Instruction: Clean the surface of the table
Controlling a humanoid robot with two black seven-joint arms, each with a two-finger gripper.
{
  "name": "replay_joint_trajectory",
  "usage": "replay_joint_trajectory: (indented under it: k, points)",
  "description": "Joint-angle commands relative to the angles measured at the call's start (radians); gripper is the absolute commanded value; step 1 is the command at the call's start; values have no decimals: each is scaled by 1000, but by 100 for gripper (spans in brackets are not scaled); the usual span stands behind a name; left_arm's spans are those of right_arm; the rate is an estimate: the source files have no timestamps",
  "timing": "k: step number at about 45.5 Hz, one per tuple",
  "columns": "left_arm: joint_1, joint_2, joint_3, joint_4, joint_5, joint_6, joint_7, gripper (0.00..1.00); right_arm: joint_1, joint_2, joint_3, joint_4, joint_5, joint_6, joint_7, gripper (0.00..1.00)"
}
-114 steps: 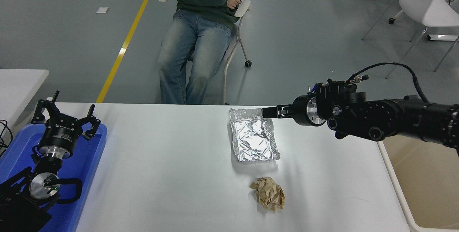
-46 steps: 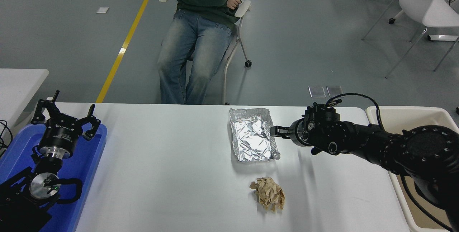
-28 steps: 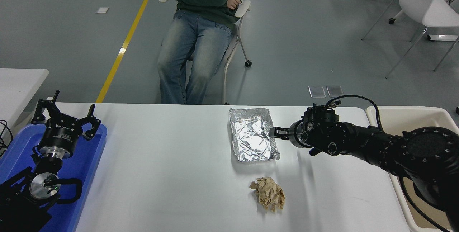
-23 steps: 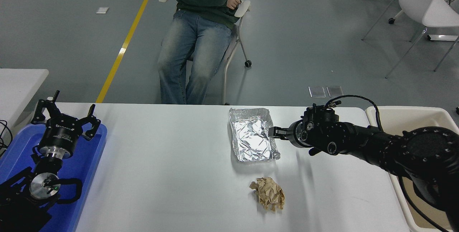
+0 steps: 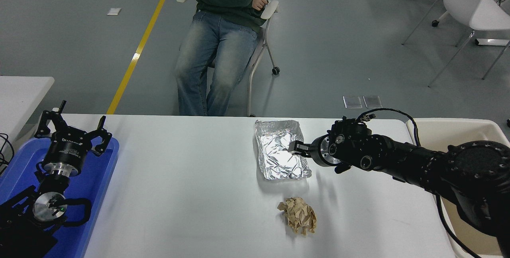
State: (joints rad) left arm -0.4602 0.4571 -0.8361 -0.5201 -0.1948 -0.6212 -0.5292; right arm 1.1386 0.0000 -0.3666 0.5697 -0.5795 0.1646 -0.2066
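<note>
Worktop (image 5: 191,194): the wide white surface with rounded corners fills the lower middle of the head view, running from the blue tray at the left to the beige bin at the right.
Foil tray (image 5: 281,154): a shallow, crinkled silver container lying flat on the worktop toward its far edge, right of centre.
Paper ball (image 5: 298,215): a crumpled brown wad on the worktop, nearer the camera than the foil tray and apart from it.
Right pincer (image 5: 297,147): reaches in from the right, low over the worktop, its tip at the foil tray's right rim; the fingers look drawn close together over that rim, but whether they actually grip the foil cannot be told from this angle.
Right arm (image 5: 418,162): black, stretched across the right part of the worktop, with a cable looping above the wrist.
Left pincer (image 5: 73,124): parked at the lower left above the blue tray, fingers spread wide, holding nothing.
Blue tray (image 5: 109,158): sits at the worktop's left end.
Beige bin (image 5: 450,130): stands just beside the worktop's right end.
Person (image 5: 223,30): seated on a chair beyond the far edge, arms folded, in a green top and jeans.
</note>
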Motion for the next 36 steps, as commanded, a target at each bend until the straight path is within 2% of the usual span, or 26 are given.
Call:
replay_joint_trajectory:
  k: [1, 5, 8, 17, 29, 33, 36]
  points:
    - [0, 0, 0, 0, 0, 0, 0, 100, -20, 0, -3, 6, -10, -5, 4, 78]
    - [0, 0, 0, 0, 0, 0, 0, 100, -25, 0, -6, 4, -23, -7, 4, 78]
    - [0, 0, 0, 0, 0, 0, 0, 100, -31, 0, -8, 1, -46, -5, 4, 73]
    - [0, 0, 0, 0, 0, 1, 0, 100, -37, 0, -8, -5, -82, -11, 4, 67]
    - [0, 0, 0, 0, 0, 0, 0, 100, -43, 0, -11, -4, -82, -7, 4, 47]
    - [0, 0, 0, 0, 0, 0, 0, 100, -43, 0, -12, -4, -82, -2, 4, 44]
    - [0, 0, 0, 0, 0, 0, 0, 100, -43, 0, -12, -4, -83, 1, 4, 35]
